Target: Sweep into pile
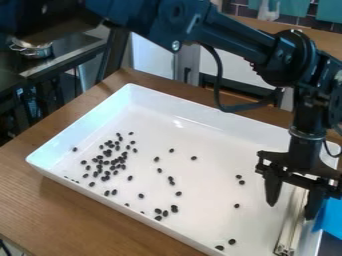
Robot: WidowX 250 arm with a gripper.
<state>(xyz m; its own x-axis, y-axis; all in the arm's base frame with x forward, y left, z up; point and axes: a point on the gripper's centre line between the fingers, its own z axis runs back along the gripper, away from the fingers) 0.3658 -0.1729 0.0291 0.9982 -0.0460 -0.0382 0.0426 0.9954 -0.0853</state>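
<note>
Brown tabletop [67,215] bears a white tray [207,205]; a metal pot [32,49] stands behind. Black pellets [106,162] lie scattered, most well apart from the claw [291,210], whose fingers are spread wide. Whether they touch the pale bar [291,225] is unclear; a blue thing [330,220] is cut off.

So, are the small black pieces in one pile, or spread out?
Spread out. Many black pieces cluster loosely at picture left in the white tray, but others lie scattered farther right.
</note>
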